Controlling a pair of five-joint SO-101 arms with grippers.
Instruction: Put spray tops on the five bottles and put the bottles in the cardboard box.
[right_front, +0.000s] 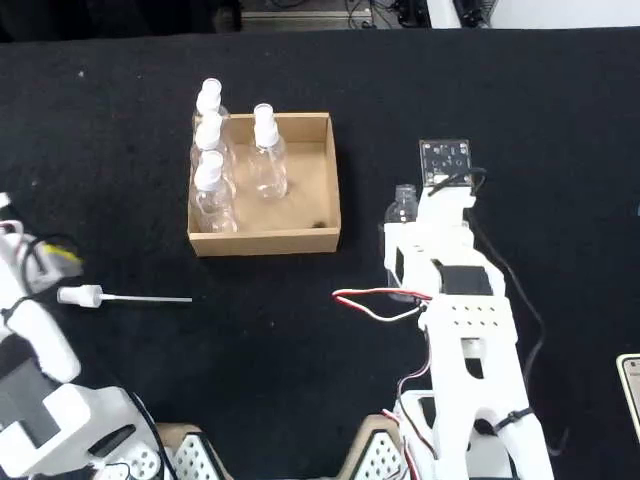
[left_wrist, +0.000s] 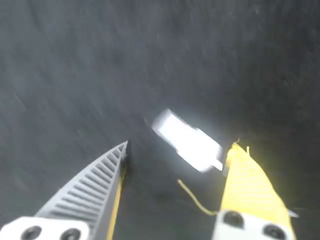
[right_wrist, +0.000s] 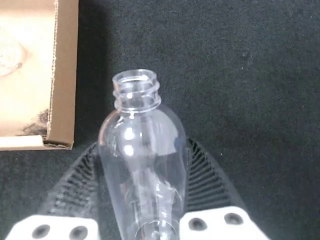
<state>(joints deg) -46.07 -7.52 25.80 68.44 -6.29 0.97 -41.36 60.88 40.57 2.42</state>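
A clear bottle without a top (right_wrist: 142, 150) stands upright between the fingers of my right gripper (right_wrist: 145, 146), which is shut on its body. In the high view this bottle (right_front: 403, 206) is to the right of the cardboard box (right_front: 325, 180), apart from it. Several bottles with white spray tops (right_front: 266, 150) stand inside the box, most along its left wall. A loose white spray top (right_front: 82, 295) lies on the table at the left, its thin tube pointing right. My left gripper (left_wrist: 180, 147) hangs open just above the spray top (left_wrist: 187, 140).
The table is covered in black cloth (right_front: 500, 100). The right arm's body and red-white cables (right_front: 375, 300) stretch from the front edge to the bottle. The strip along the box's right wall (right_front: 305, 190) holds no bottles.
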